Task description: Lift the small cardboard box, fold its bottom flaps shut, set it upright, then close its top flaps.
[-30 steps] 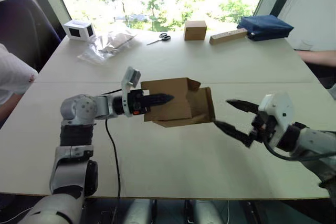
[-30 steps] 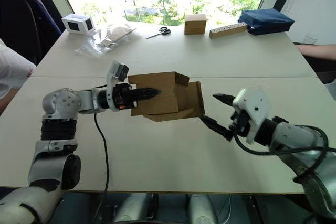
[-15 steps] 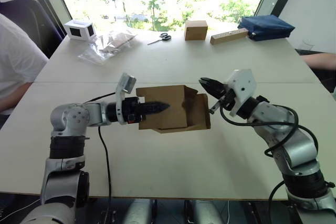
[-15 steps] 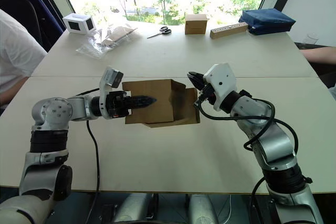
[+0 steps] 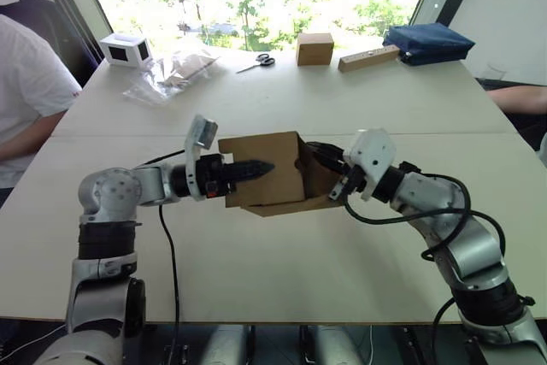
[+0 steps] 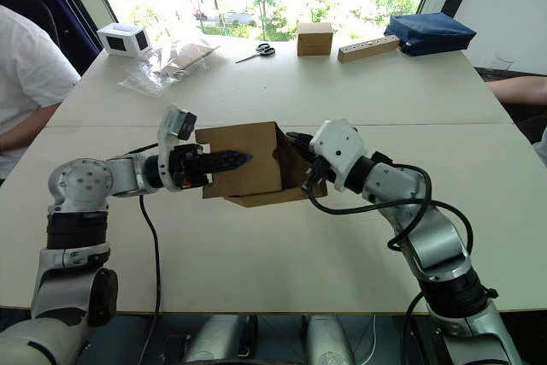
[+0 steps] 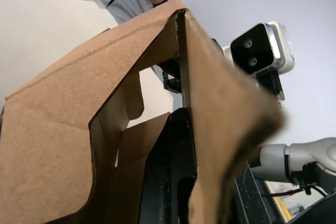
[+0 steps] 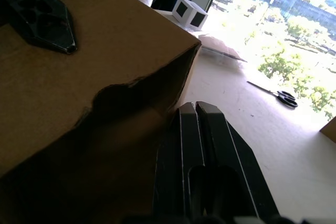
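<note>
The small cardboard box (image 5: 275, 187) hangs on its side above the table (image 5: 282, 279). My left gripper (image 5: 259, 167) is shut on its near side wall, with one black finger (image 7: 169, 182) lying along the cardboard. My right gripper (image 5: 320, 152) is shut and empty, its fingers (image 8: 195, 140) pressed into the box's open right-hand end. The flaps (image 5: 325, 181) at that end are partly folded inward. Whether these are the bottom flaps or the top flaps, I cannot tell. The box's other end stands open around the left gripper's finger.
At the table's far edge sit a closed brown cube box (image 5: 314, 48), scissors (image 5: 259, 61), a wooden block (image 5: 369, 58), a blue bag (image 5: 427, 43), a white box (image 5: 126, 49) and plastic bags (image 5: 171, 74). One person (image 5: 26, 83) sits at the left. Another person's arm (image 5: 517, 96) rests at the right.
My right gripper has gone from open to shut, swinging up and left from the table's right side into the box's right end. The left gripper keeps its hold.
</note>
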You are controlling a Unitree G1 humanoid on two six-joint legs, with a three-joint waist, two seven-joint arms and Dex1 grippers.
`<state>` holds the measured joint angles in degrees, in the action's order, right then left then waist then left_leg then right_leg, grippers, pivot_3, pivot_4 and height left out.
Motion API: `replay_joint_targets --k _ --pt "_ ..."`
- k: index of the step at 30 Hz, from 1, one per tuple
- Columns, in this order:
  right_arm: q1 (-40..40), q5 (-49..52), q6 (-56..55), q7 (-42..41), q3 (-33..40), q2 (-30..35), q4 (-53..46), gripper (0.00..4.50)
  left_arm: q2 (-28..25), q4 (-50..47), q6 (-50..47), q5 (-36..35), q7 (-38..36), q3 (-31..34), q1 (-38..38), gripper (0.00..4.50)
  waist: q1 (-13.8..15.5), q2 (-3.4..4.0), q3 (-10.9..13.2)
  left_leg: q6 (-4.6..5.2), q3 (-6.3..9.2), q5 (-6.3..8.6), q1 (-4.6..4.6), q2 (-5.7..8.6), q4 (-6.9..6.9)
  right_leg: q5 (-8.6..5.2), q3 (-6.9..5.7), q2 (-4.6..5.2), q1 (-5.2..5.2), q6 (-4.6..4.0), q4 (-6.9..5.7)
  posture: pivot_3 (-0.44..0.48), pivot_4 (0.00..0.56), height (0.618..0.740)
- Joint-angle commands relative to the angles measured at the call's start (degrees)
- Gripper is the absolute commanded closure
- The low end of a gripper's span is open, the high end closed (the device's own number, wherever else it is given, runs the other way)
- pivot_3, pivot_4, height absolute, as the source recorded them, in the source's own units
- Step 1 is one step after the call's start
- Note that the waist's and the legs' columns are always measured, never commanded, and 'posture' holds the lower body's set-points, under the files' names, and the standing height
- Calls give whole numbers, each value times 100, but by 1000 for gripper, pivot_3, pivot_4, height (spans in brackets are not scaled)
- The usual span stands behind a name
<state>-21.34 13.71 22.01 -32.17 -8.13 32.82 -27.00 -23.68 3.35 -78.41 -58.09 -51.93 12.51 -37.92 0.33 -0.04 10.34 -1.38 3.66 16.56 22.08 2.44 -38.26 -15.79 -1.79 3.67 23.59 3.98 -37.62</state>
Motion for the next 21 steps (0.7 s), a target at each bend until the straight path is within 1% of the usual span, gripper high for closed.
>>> replay_joint_targets --k 1,5,12,16,21 --pt "-139 -232 -260 -53 -78 -49 -222 4474 54 -71 -89 -291 141 183 -3 4500 1 0 0 0 0 0 0 0 0 0 0 0 0 0 -1 0 150 740" --pt "-190 -574 -461 -100 -237 -55 -148 4474 151 -34 -243 -515 330 294 -31 4500 0 0 0 0 -2 0 0 0 0 0 2 0 2 0 -2 0 150 740" --pt "-225 -668 -497 -144 -167 -137 -166 4474 179 -73 -240 -592 537 282 29 4500 0 0 0 -1 -2 0 -1 0 0 0 3 -1 3 0 -4 0 150 740" --pt "-117 -625 -447 -258 161 104 -265 4474 106 -4 -164 -567 584 347 -6 4500 3 0 0 -1 -3 -1 -1 0 0 0 4 0 4 0 -4 0 150 740" --pt "402 -189 -60 -466 1117 570 -727 4474 41 92 -105 -611 678 504 -83 4500 41 -1 0 -1 -4 0 1 0 0 0 4 0 3 0 -3 0 150 740"
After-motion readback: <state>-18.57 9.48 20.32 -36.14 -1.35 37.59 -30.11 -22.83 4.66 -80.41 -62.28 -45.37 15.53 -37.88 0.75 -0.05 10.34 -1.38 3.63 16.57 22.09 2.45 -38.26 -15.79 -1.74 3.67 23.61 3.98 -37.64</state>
